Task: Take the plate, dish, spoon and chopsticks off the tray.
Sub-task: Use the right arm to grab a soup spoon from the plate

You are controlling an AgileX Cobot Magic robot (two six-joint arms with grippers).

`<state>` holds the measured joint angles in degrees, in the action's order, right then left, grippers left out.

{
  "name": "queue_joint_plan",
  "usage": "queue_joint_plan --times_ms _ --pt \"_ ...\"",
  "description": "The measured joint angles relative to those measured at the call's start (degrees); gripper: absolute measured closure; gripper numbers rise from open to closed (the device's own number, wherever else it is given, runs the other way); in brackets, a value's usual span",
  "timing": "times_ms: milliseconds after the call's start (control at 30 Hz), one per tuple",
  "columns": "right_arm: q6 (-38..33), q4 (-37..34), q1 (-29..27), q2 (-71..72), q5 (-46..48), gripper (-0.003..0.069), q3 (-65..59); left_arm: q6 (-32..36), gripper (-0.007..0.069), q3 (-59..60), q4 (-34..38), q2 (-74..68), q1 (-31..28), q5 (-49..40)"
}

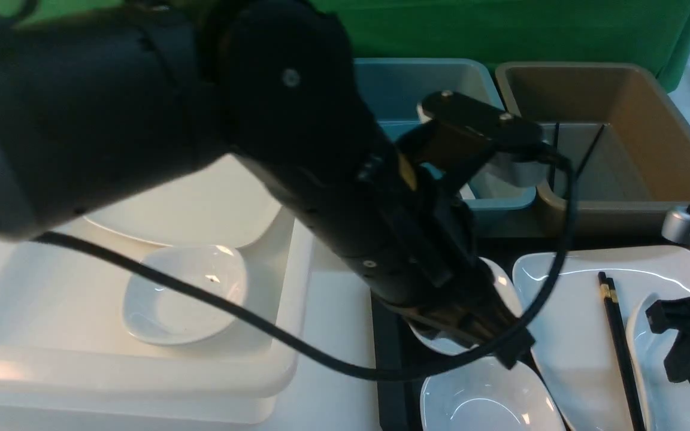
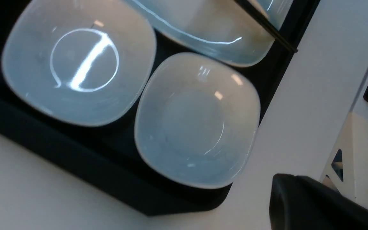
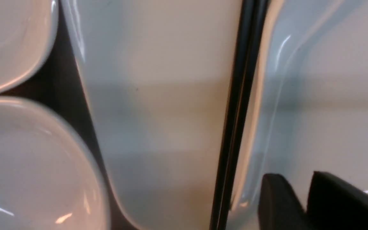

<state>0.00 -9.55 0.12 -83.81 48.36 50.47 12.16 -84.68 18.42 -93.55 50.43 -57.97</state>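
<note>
The black tray (image 1: 390,359) holds two small white dishes (image 1: 483,401) (image 1: 504,278), a large white plate (image 1: 566,323) and a white spoon lying on its right side. Black chopsticks (image 1: 617,335) lie across the plate. My left gripper (image 1: 510,353) is shut and empty, just above the two dishes (image 2: 196,121) (image 2: 78,60); its tip (image 2: 279,185) shows dark in the left wrist view. My right gripper (image 3: 294,183) stands open and empty over the plate, beside the chopsticks (image 3: 238,111). The spoon lies beside the chopsticks.
A white tub (image 1: 297,287) on the left holds a plate (image 1: 189,209) and a small dish (image 1: 183,293). Behind the tray stand a teal tub (image 1: 417,84) and a brown tub (image 1: 668,120) with black sticks (image 1: 554,149) in it. My left arm blocks much of the front view.
</note>
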Motion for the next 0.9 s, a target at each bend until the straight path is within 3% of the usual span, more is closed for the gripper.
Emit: queue_joint_plan --times_ms 100,167,467,900 --pt "0.0 -0.1 0.0 -2.5 -2.2 0.0349 0.0 1.6 0.0624 -3.5 -0.2 -4.0 1.5 0.5" --pt "0.0 -0.3 0.0 -3.8 -2.8 0.0327 0.1 2.8 0.0624 -4.6 0.0 -5.7 1.8 1.2" --pt "0.0 -0.8 0.0 -8.4 -5.7 0.0319 0.1 4.2 0.0624 -5.2 0.5 -8.0 1.9 7.7" --pt "-0.5 -1.3 -0.1 -11.2 -7.9 0.0320 0.6 4.3 0.0624 -5.2 -0.7 -8.0 1.9 8.1"
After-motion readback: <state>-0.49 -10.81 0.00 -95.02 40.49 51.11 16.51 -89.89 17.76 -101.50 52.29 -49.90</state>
